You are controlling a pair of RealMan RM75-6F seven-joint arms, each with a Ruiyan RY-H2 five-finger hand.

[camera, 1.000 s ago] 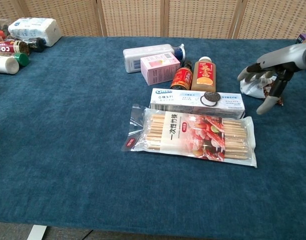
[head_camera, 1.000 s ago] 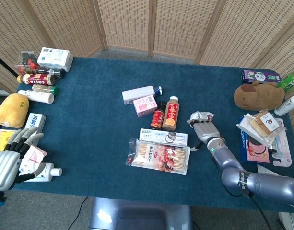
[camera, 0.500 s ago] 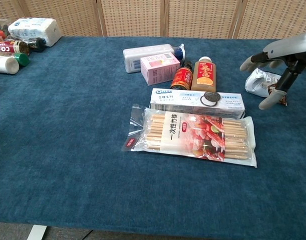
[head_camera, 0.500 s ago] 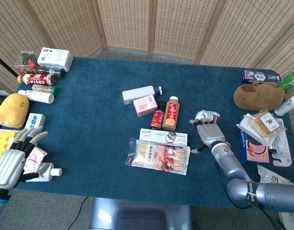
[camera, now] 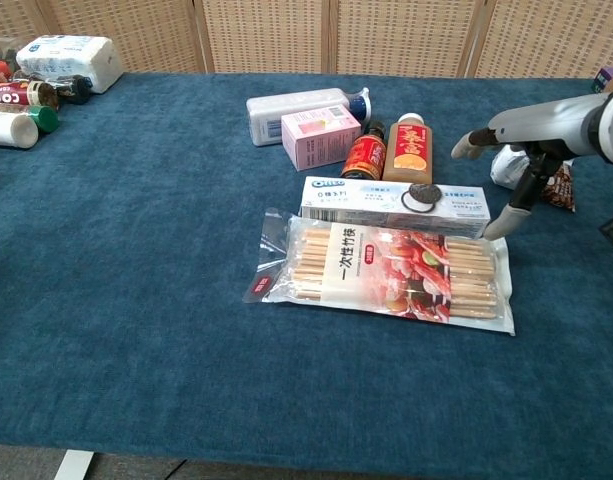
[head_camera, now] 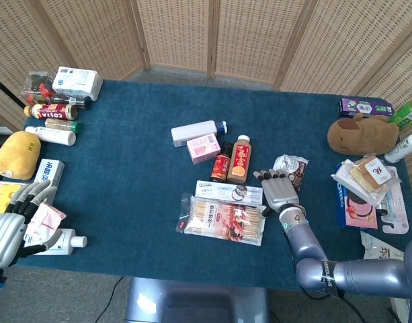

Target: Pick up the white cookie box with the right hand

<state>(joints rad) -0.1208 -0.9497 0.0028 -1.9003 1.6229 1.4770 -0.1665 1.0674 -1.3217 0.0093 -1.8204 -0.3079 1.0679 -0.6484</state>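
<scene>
On the blue table [head_camera: 125, 168], the right hand [head_camera: 278, 192] hovered released at the white cookie box's [head_camera: 230, 191] three o'clock end; the left hand [head_camera: 11, 225] hung spread, holding nothing.

The right hand [head_camera: 278, 190] is silver-grey metal with light grey fingertips; a small green light glows on its glossy forearm. The left hand [head_camera: 7, 229], lower left, matches.
</scene>
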